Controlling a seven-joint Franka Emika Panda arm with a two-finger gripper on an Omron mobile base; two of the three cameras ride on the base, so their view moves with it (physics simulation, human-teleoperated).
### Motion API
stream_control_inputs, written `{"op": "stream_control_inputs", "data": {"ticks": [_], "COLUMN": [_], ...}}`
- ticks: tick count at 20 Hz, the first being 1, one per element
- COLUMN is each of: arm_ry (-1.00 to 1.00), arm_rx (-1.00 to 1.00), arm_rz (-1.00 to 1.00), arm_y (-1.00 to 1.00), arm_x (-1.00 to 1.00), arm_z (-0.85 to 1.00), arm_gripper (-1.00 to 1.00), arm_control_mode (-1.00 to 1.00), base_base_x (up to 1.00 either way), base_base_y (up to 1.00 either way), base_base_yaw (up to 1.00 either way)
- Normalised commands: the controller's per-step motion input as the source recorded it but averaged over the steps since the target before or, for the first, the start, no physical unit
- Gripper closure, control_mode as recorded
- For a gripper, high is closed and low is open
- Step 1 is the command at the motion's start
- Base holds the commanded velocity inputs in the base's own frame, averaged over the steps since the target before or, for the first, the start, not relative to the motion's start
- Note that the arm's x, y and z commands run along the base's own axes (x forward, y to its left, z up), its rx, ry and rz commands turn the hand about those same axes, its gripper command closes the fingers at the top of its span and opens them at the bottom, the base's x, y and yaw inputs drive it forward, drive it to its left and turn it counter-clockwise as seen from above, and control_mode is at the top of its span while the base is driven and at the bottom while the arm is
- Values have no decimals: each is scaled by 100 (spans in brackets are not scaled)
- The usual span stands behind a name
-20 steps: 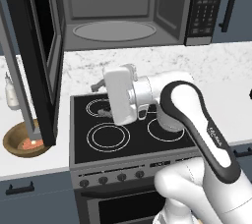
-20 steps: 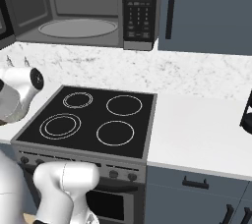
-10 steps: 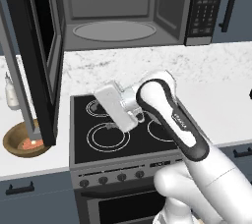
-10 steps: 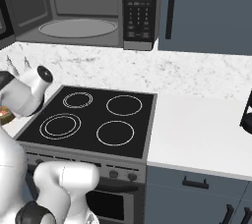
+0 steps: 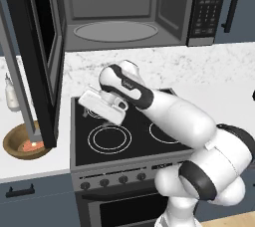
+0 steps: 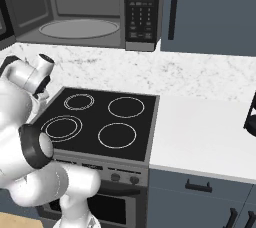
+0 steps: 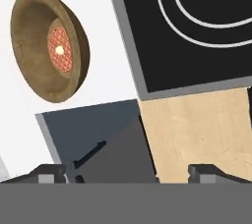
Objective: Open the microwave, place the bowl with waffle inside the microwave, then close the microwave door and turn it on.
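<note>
The microwave [image 5: 119, 12] stands open, its grey interior and glass turntable [image 5: 115, 31] bare, with the button panel [image 6: 141, 2] at its right. The microwave door [image 5: 45, 56] is swung out to the left and hides part of the brown wooden bowl [image 5: 22, 142] on the counter below it. In the hand view the bowl [image 7: 39, 66] appears at upper left with the reddish-orange waffle [image 7: 59, 49] at its bottom. My gripper [image 5: 89, 110] hangs over the stove's left edge, to the right of the bowl and apart from it. Its fingertips [image 7: 49, 173] stand wide apart with nothing between them, so the gripper [image 7: 128, 174] is open.
The black four-ring stove [image 5: 134, 139] lies under my arm, knobs along its front. A small pale bottle [image 5: 11, 95] stands on the left counter behind the bowl. White counter [image 6: 200, 132] stretches right of the stove, with a dark object [image 6: 250, 117] at its far edge.
My arm has swung left and lower across the stove, carrying the hand from the middle of the stove to its left edge, nearer the bowl. The bowl and door have not moved.
</note>
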Motion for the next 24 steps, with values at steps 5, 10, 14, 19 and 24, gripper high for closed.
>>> {"op": "stream_control_inputs", "data": {"ticks": [5,10,14,19,24], "arm_ry": [-5,-29,-34,-12,15], "arm_rx": [-9,2,11,5,0], "arm_rz": [16,11,3,-1,-11], "arm_y": [25,30,31,34,39], "arm_x": [81,23,25,34,46], "arm_z": [-76,-67,-62,-25,0], "arm_gripper": [-100,-100,-100,-100,-100], "arm_control_mode": [-100,-100,-100,-100,-100], "base_base_x": [0,0,0,0,0], "base_base_y": [0,0,0,0,0], "base_base_yaw": [0,0,0,0,0]}}
